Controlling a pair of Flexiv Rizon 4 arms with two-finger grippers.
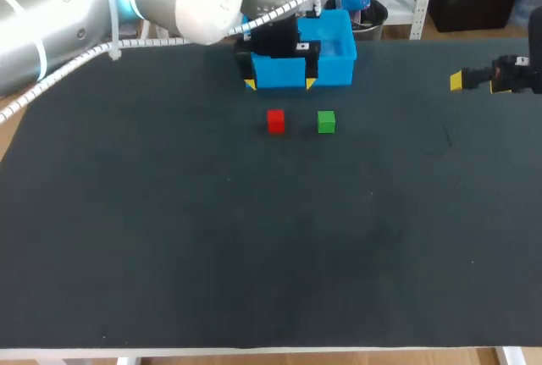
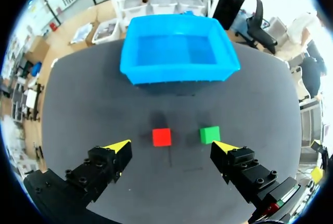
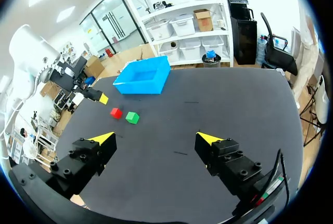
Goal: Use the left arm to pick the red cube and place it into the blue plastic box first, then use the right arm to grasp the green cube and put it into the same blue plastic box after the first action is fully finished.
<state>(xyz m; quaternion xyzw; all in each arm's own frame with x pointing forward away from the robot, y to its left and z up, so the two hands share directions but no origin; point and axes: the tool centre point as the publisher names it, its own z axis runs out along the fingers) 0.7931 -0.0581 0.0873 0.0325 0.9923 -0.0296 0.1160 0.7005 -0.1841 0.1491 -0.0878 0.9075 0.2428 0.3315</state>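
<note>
The red cube point(image 1: 275, 120) and the green cube point(image 1: 326, 122) sit side by side on the black table, just in front of the blue plastic box point(image 1: 337, 53). My left gripper point(image 1: 280, 84) hangs open above the table in front of the box, near the cubes. In the left wrist view the red cube point(image 2: 161, 136) lies ahead of my open gripper point(image 2: 171, 146), between its fingers' lines; the green cube point(image 2: 209, 134) is near one fingertip, and the box point(image 2: 179, 50), with nothing in it, is beyond. My right gripper point(image 1: 474, 81) is open at the table's far right, holding nothing.
The right wrist view takes in my open gripper point(image 3: 156, 138), the box point(image 3: 143, 78), the red cube point(image 3: 116, 113), the green cube point(image 3: 132, 117) and my left gripper point(image 3: 94, 95) beside them. Bare black table point(image 1: 254, 246) spreads toward the front edge.
</note>
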